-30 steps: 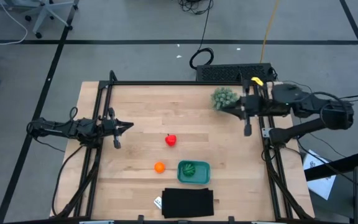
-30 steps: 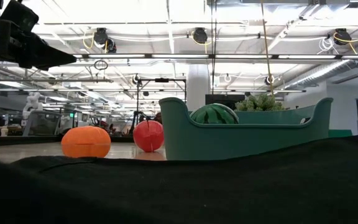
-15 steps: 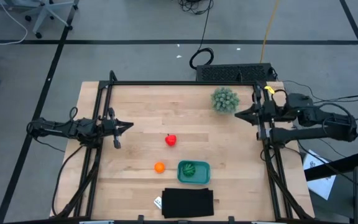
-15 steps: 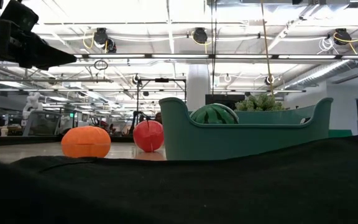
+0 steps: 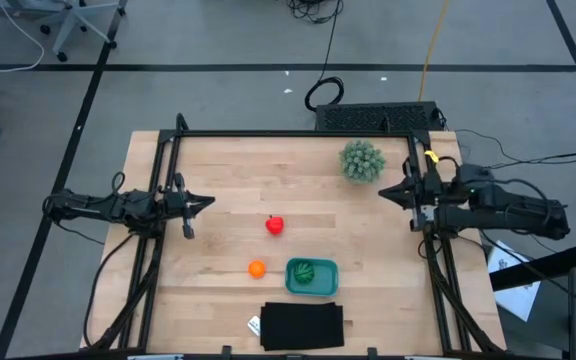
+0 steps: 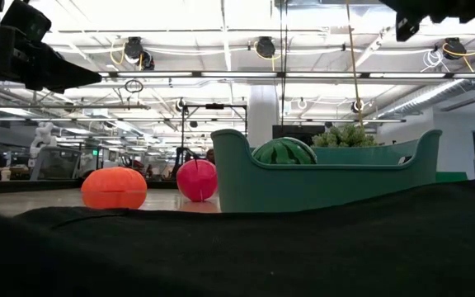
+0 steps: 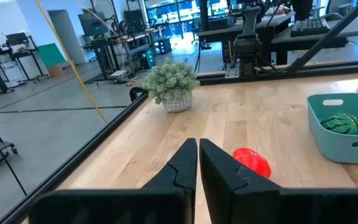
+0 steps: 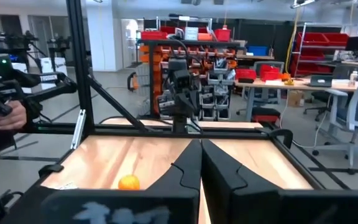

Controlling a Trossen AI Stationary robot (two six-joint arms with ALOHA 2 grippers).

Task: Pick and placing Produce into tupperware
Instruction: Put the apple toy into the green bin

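One camera hangs above, looking straight down on my whole table (image 5: 218,180). Another sits at tabletop level, looking across the black mat toward the tupperware (image 6: 328,177). My wrist cameras face each other across the table; the left also sees the tupperware.

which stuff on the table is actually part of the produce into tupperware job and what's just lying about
Part of the job:
- teal tupperware
- green striped melon, already inside it
- red fruit, on the table
- orange ball, on the table beside the tupperware

Just lying about:
- bushy potted plant
- black mat
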